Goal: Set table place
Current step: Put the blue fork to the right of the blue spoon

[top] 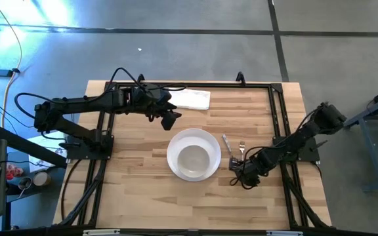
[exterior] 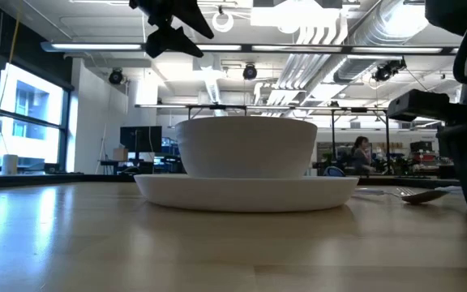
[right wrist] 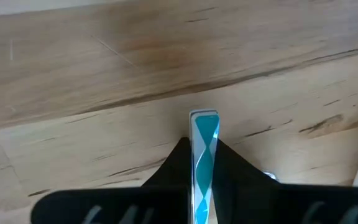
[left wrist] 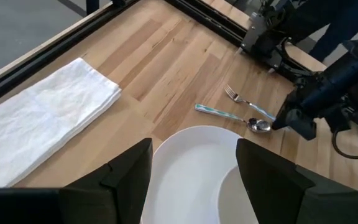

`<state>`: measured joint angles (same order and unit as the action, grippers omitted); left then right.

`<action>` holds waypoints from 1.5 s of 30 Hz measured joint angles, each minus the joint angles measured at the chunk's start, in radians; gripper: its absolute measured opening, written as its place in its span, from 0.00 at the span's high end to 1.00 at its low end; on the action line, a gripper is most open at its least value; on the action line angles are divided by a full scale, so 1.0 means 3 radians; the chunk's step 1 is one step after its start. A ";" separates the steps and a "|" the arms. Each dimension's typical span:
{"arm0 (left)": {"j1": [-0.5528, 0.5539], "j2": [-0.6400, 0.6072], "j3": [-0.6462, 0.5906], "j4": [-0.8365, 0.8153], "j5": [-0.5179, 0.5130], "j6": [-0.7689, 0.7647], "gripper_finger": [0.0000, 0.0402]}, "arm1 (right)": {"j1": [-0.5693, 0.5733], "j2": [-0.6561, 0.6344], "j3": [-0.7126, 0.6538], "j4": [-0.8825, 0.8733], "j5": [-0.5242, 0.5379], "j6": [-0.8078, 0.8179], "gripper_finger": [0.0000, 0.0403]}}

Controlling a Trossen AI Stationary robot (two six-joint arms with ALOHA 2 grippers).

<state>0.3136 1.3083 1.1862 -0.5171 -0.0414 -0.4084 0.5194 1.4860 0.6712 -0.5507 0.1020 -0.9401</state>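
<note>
A white bowl sits in a white round plate at the middle of the plank table. A spoon with a teal patterned handle and a metal fork lie on the table to the right of the plate. My right gripper is low at the fork's near end and shut on it. My left gripper is open and empty. It hangs above the plate's far left rim, high in the low view. My right gripper pinches the fork between its two fingers at the handle end. The teal handle sticks out past the fingertips. The fingers come low, slanting from the table's right, and lie along the handle. The spoon lies on the table.
A folded white napkin lies at the table's far edge, behind my left gripper. The black rail frame runs around the tabletop. Bare planks show left of the plate and along the near edge.
</note>
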 joint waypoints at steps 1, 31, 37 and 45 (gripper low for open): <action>-0.0001 0.0000 0.0000 0.0001 0.0012 0.0001 0.45 | 0.0000 0.0000 0.0000 0.0003 -0.0001 -0.0001 0.99; -0.0001 -0.0001 0.0000 0.0000 0.0021 0.0036 0.45 | -0.0005 -0.0004 -0.0104 0.0167 -0.0145 0.0437 0.99; -0.0001 -0.0001 0.0000 0.0001 0.0013 0.0034 0.45 | -0.0004 -0.0028 -0.0184 0.0231 -0.0137 0.0467 0.99; 0.0001 -0.0003 0.0000 0.0004 0.0012 0.0034 0.45 | 0.0023 -0.0027 -0.0186 0.0252 -0.0137 0.0513 0.99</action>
<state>0.3138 1.3075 1.1862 -0.5159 -0.0380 -0.3981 0.5263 1.4779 0.6154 -0.4751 0.0609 -0.7861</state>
